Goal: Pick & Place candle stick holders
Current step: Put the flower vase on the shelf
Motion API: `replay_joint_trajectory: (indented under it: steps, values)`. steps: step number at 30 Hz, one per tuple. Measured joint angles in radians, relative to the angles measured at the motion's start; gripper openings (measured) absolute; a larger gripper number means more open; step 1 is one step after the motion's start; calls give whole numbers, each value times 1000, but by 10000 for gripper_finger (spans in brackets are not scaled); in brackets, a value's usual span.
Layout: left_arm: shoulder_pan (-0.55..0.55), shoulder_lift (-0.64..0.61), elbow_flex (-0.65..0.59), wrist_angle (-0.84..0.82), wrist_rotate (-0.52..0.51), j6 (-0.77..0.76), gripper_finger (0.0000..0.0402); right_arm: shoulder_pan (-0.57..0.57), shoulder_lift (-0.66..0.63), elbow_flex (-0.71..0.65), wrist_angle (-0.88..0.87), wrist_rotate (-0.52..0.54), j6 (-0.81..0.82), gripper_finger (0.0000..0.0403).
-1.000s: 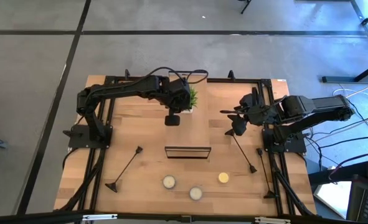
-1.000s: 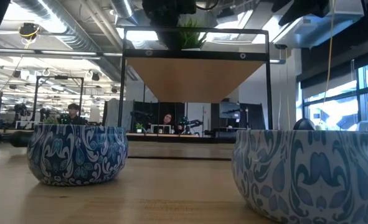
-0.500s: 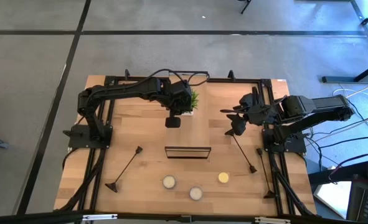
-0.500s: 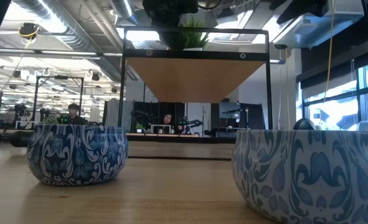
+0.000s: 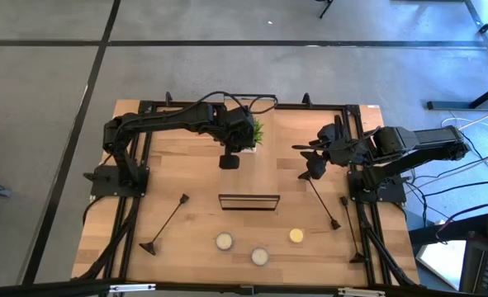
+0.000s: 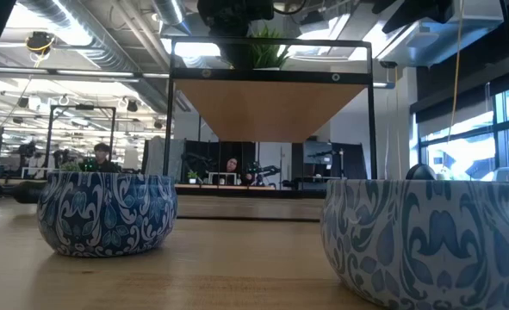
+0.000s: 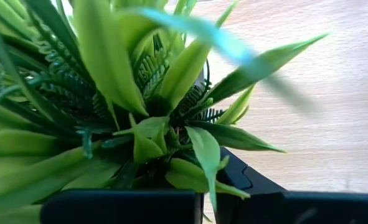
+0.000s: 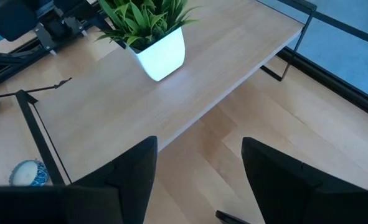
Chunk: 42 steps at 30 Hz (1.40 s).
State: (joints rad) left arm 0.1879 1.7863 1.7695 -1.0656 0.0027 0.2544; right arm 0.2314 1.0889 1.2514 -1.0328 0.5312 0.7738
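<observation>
Three candle stick holders, thin black rods with round bases, lie on their sides on the table. One (image 5: 166,223) is at the near left, one (image 5: 323,202) at the right below my right gripper, and one (image 5: 350,231) by the right arm's frame. My left gripper (image 5: 248,137) is shut among the leaves of a green plant (image 7: 140,93) in a white pot (image 8: 165,53), which stands on a raised wooden shelf (image 8: 221,68). My right gripper (image 8: 199,186) hovers open at the table's right, facing the shelf, with nothing between its fingers. My left gripper comes from the table's left, slanting down, into the plant's leaves (image 7: 199,149). The leaves lie over and against its dark fingers (image 7: 121,208). I cannot tell whether any leaf is caught between them. The pot stands upright on the shelf.
Three small round candles (image 5: 225,241) (image 5: 260,256) (image 5: 296,236) in blue patterned tins (image 6: 108,211) sit near the table's front edge. The shelf's black metal frame (image 5: 248,201) stands mid-table. Black rails border the table on both sides.
</observation>
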Motion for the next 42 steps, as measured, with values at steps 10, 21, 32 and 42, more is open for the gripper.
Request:
replay_joint_trajectory:
  steps: [10, 21, 32, 42]
  values:
    - [-3, 0, 0, 2, -38, 21, 29, 0, 0, 0, 5, 0, 0, 238]
    - [-4, 0, 0, 2, -37, 21, 28, 0, 0, 0, 5, 0, 0, 238]
    - [-27, 0, 0, 51, -6, 20, 4, 0, 0, 0, 5, 0, 0, 238]
    - [-33, 0, 0, 48, -32, 1, 10, 0, 0, 0, 5, 0, 0, 238]
